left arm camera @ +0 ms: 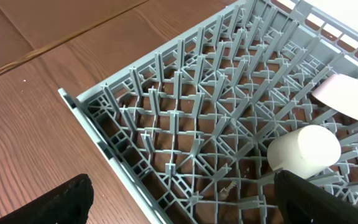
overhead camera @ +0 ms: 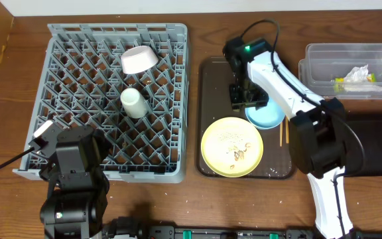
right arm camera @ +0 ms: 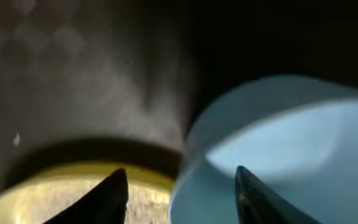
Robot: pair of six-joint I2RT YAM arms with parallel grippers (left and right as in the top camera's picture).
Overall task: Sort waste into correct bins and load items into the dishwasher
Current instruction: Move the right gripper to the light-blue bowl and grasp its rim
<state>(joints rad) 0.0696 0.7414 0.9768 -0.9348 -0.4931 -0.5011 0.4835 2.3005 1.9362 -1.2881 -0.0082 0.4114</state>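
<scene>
Straddling the saucer's rim

The left gripper (left arm camera: 182, 190) hangs with its jaws wide apart over the near corner of the dish rack (overhead camera: 71, 86). On the brown tray (overhead camera: 211, 86), the crumb-strewn yellow plate (overhead camera: 231, 147) lies just before the light-blue saucer (overhead camera: 270, 119). The saucer's rim sits between the fingers of the right gripper (right arm camera: 179, 183); whether they pinch it is unclear. Farther off, the cup (overhead camera: 132, 103) and the bowl (overhead camera: 138, 60) rest in the rack.

Overhead bright and sharp; right wrist dim, saucer (right arm camera: 272, 149) blurred
</scene>
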